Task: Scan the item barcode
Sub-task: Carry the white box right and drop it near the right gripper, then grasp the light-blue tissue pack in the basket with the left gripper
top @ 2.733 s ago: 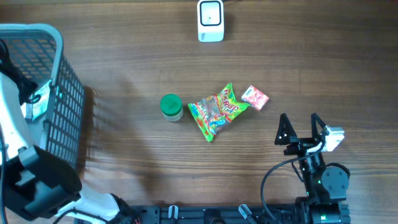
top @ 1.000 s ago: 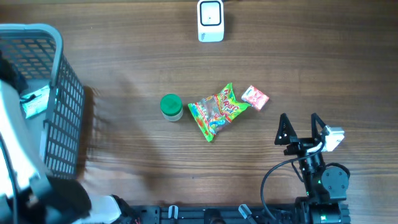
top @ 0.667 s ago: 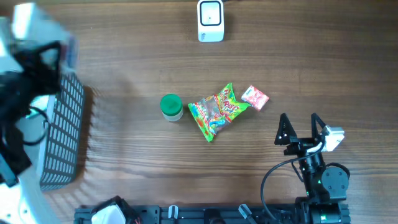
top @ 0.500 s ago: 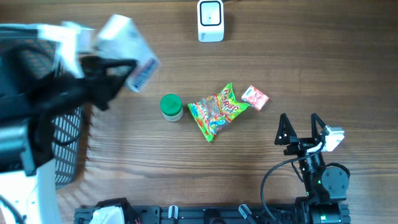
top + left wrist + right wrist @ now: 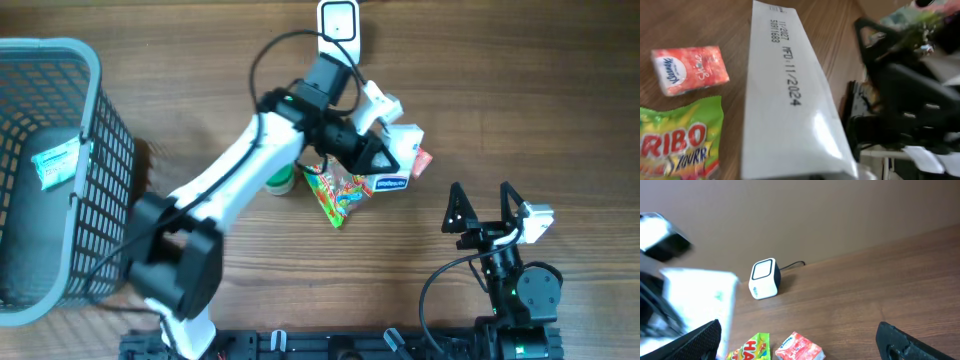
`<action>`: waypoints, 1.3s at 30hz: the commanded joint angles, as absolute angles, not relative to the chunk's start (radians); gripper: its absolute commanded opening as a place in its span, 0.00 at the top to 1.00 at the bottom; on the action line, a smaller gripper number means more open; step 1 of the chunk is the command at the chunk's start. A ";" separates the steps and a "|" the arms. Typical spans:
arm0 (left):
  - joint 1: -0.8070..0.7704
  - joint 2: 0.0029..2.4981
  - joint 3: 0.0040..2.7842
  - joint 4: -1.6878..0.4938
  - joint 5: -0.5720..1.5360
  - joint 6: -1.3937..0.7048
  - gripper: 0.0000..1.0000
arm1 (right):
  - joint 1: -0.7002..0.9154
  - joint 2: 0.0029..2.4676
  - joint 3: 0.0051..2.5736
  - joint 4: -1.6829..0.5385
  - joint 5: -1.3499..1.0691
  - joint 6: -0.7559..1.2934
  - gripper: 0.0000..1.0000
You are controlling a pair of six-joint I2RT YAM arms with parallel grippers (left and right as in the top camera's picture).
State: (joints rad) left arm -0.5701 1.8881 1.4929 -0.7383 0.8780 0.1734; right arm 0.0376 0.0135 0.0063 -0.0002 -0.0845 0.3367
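A white box (image 5: 398, 165) printed with a date is held above the table's middle, with my left gripper (image 5: 380, 155) shut on it. The left wrist view shows the box (image 5: 785, 100) running lengthwise out from the jaws, which it hides. It hangs over the pink tissue pack (image 5: 421, 162) and the sweets bag (image 5: 343, 192). At the far edge stands the white scanner (image 5: 338, 30), behind the box. My right gripper (image 5: 482, 206) rests open near the front right, nothing between its fingers; from it I see the scanner (image 5: 764, 278) and the box (image 5: 700, 305).
A grey wire basket (image 5: 95, 150) with a packet inside stands at the far left. A green-lidded jar (image 5: 277, 178) sits partly under the left arm. The tissue pack (image 5: 689, 69) and sweets bag (image 5: 675, 145) lie below the box.
My left arm has swung from the basket across the table to the middle, carrying the white box. The right arm has not moved.
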 commanded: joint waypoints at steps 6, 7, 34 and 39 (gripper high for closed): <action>-0.621 2.076 1.491 -0.721 0.862 0.187 0.76 | 0.036 0.007 0.005 0.002 -0.075 0.343 0.00; -0.621 2.072 1.492 -0.720 0.862 0.187 0.69 | 0.036 0.007 0.005 0.002 -0.075 0.343 0.00; 0.168 1.175 1.636 -1.131 -0.409 -0.712 0.00 | 0.036 0.007 0.005 0.002 -0.075 0.343 0.00; 0.543 1.330 1.636 -1.168 -0.098 -0.802 0.00 | 0.036 0.007 0.005 0.002 -0.075 0.343 0.00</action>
